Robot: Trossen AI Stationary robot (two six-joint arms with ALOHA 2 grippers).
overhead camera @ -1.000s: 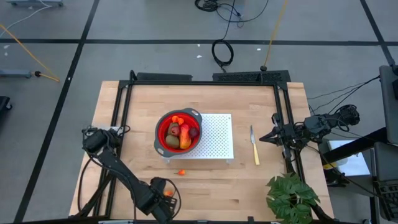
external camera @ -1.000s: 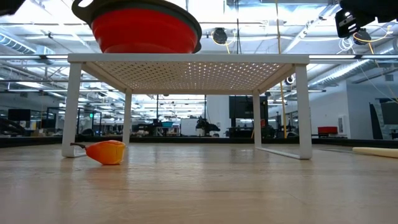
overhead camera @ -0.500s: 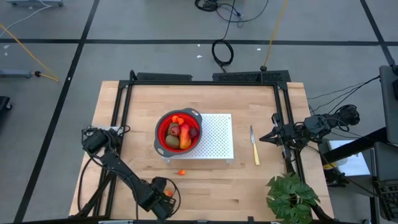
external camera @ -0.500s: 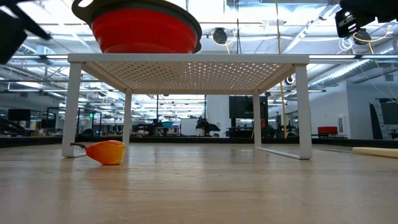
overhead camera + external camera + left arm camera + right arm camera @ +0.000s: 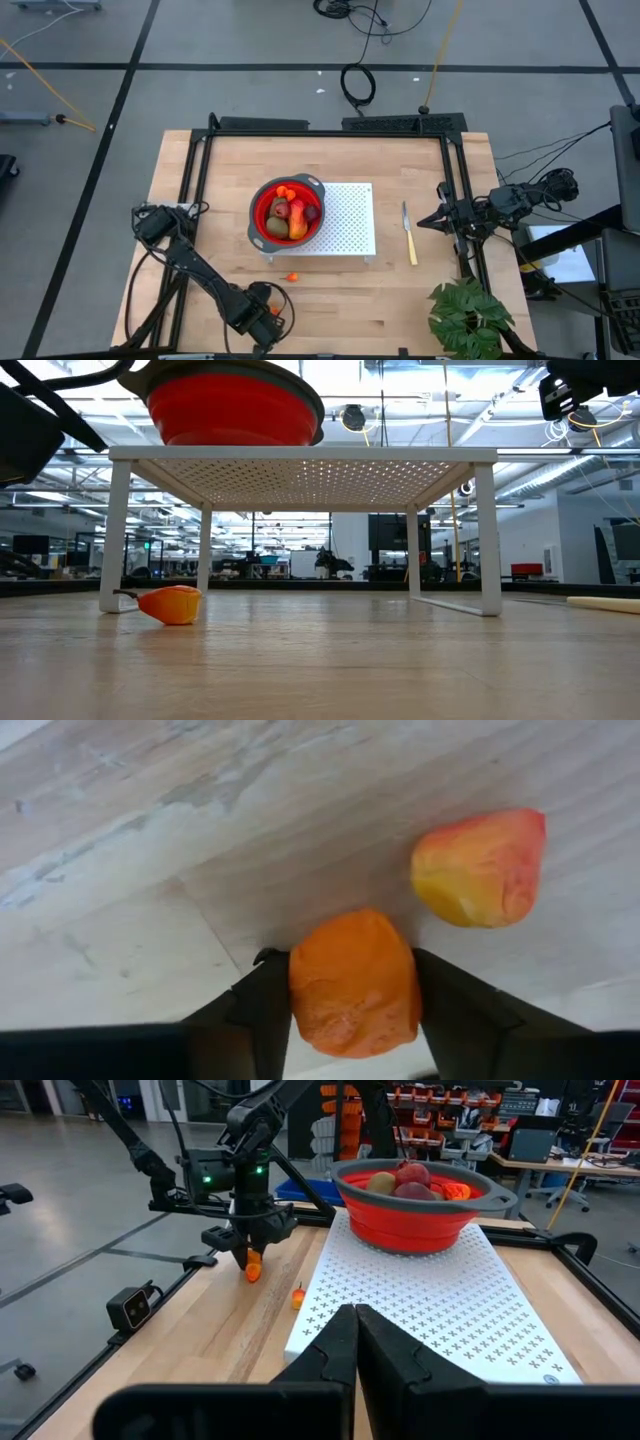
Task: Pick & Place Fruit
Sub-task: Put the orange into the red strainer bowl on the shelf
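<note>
A red bowl (image 5: 288,211) with several fruit pieces stands on the left end of a white perforated rack (image 5: 345,218). One small orange piece (image 5: 291,277) lies on the wood just in front of the rack. Near the table's front edge my left gripper (image 5: 266,314) points down, shut on another orange piece (image 5: 352,982). A yellow-and-red piece (image 5: 480,867) lies on the wood close beside it. My right gripper (image 5: 420,221) hovers shut at the table's right side, level, holding nothing. My left gripper pinches the orange piece by its two opposite sides (image 5: 300,990), one dark finger (image 5: 262,1010) against each. The fingers come from above, pointing down. The piece sits at the tabletop between them (image 5: 254,1267); whether it is lifted clear I cannot tell.
A yellow-handled knife (image 5: 408,232) lies right of the rack. A green plant (image 5: 465,318) stands at the near right corner. Black frame rails (image 5: 200,160) run along the table's left, right and far sides. Bare wood lies in front of the rack.
My left gripper has come down toward the tabletop near the front edge, and its arm has entered the low view at upper left. The bowl, the rack and the loose piece by the rack have kept still.
</note>
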